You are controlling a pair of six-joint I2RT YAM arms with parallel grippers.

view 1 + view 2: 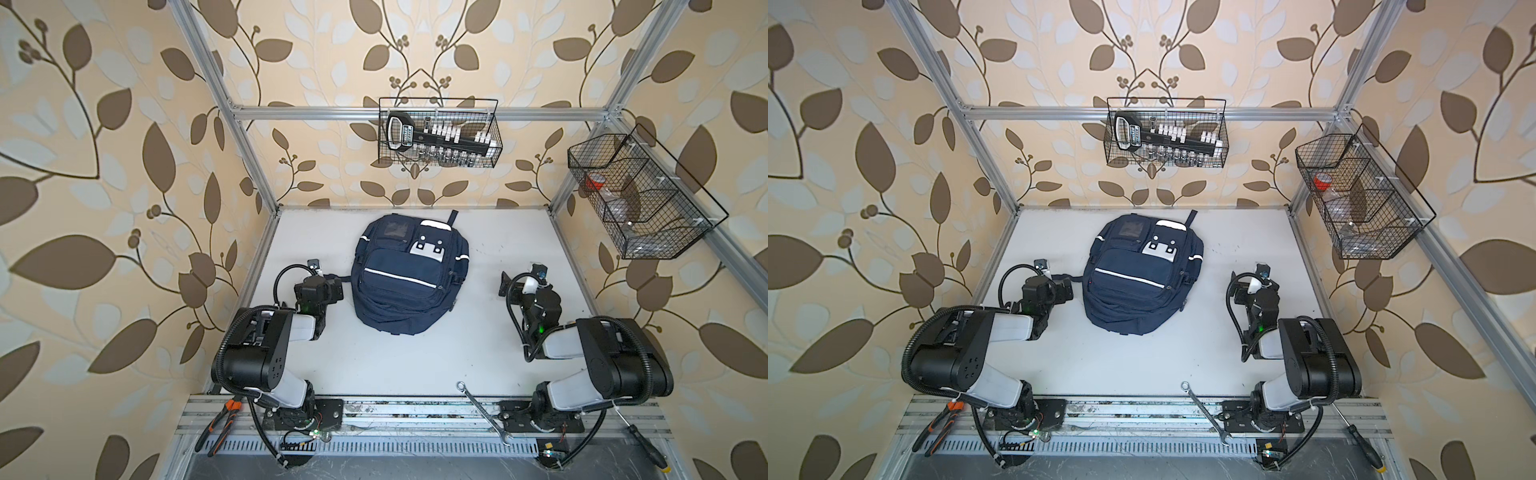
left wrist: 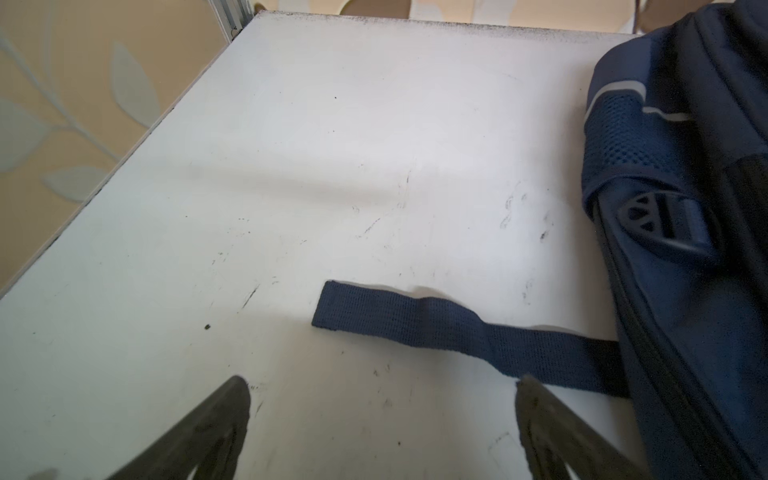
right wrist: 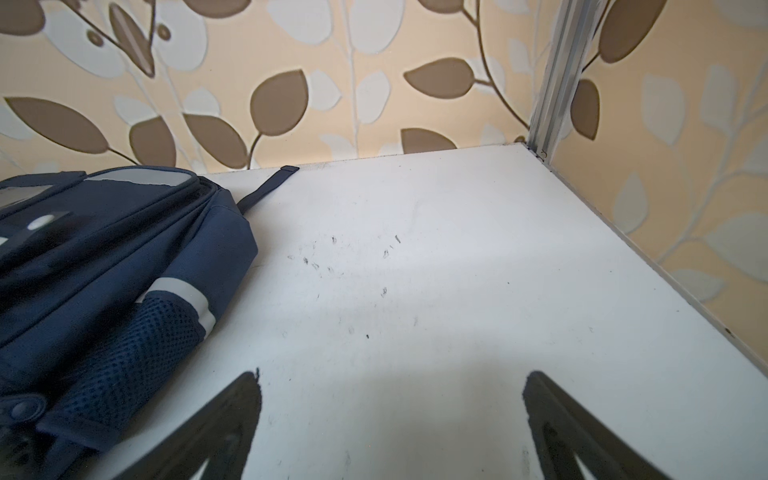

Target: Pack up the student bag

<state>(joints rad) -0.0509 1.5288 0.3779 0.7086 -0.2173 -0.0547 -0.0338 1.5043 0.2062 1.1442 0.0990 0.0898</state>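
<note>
Student bag (image 1: 409,274): lies flat on the white tabletop (image 1: 415,361), a little toward 12 o'clock from its middle, front pockets up and zipped. Its white patch with dark squares sits near the top.
Top loop (image 1: 453,216): points from the bag toward 1 o'clock and lies on the tabletop.
Strap (image 2: 415,322): a navy webbing tail that leaves the bag's side at 9 o'clock and lies flat on the tabletop.
Left fingers (image 2: 208,428): spread wide and holding nothing, just beside the bag at its 9 o'clock. One tip is over the strap's edge (touching or not, I cannot tell).
Right fingers (image 3: 224,424): spread wide and holding nothing, above bare tabletop at the bag's 3 o'clock, well apart from it.
Back basket (image 1: 438,133): black wire, hung on the rail at 12 o'clock, holding a socket set.
Side basket (image 1: 640,199): black wire, at 2 o'clock, with a red-topped item inside.
Wrench (image 1: 484,409): at 5 o'clock, across the tabletop's front edge and the base rail.
Pliers (image 1: 220,424): orange-handled, at 7 o'clock on the rail.
Screwdriver (image 1: 640,444): at 4 o'clock, in the front corner.
</note>
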